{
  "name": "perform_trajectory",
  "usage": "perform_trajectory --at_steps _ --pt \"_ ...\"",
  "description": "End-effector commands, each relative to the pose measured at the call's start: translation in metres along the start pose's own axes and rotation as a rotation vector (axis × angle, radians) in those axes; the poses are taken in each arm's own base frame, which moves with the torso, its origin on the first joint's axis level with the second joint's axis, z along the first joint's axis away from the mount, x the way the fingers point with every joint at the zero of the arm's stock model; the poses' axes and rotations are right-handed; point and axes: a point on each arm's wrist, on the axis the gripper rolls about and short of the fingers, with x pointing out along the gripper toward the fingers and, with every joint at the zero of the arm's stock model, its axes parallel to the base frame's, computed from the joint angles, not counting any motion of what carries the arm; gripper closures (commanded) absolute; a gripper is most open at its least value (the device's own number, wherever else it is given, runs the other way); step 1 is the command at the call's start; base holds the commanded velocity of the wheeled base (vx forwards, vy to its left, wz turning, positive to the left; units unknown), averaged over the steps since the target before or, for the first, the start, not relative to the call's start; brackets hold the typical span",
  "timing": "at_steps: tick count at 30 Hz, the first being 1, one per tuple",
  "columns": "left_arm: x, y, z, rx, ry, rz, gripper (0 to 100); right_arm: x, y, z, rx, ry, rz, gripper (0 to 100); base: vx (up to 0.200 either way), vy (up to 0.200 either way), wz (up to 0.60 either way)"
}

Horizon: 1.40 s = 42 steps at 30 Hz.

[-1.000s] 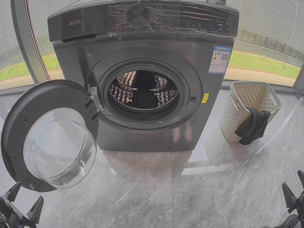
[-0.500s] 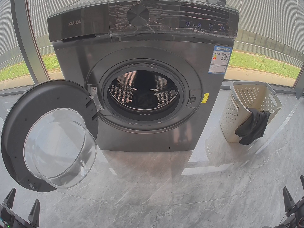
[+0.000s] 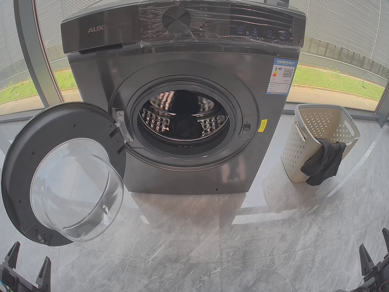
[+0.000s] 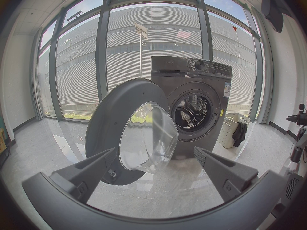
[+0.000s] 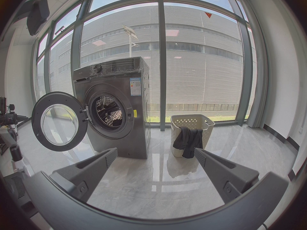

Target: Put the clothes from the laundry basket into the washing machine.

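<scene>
Polished grey, marble-veined floor (image 3: pixel 251 240) runs out to tall glass windows (image 5: pixel 198 64). The washing machine (image 3: pixel 182 61), a boxy dark-grey metal front-loader with plastic film over its panel, stands ahead of both pincers. Its round door (image 3: pixel 63 175), with a bulging clear bowl, hangs open just beyond the left pincer (image 3: pixel 30 253), whose black wedge-shaped fingers stand apart, holding nothing. The right pincer (image 3: pixel 373 240) is likewise spread and empty. The laundry basket (image 3: pixel 296 151), cream perforated plastic, sits well ahead of the right pincer, beside the machine. A limp dark garment (image 3: pixel 324 163) drapes over its near rim, apart from both pincers.
</scene>
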Motion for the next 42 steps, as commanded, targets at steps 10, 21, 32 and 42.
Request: perform_trajectory --at_steps 10,21,32,42 --pt "0.0002 0.0001 -0.0047 0.0 0.003 0.003 0 0.0002 0.0001 -0.0054 -0.001 0.005 0.002 0 0.0 -0.16 0.0" --pt "0.0002 0.0001 -0.0047 -0.002 0.003 0.003 0 0.0002 0.0001 -0.0054 -0.001 0.005 0.002 0 0.0 -0.2 0.0" --pt "0.0002 0.0001 -0.0047 0.001 0.003 0.003 0 0.0002 0.0001 -0.0054 -0.001 0.005 0.002 0 0.0 -0.145 0.0" --pt "0.0003 0.0001 -0.0052 -0.008 0.004 0.003 0 0.0002 0.0001 -0.0054 -0.001 0.005 0.002 0 0.14 0.0 0.0"
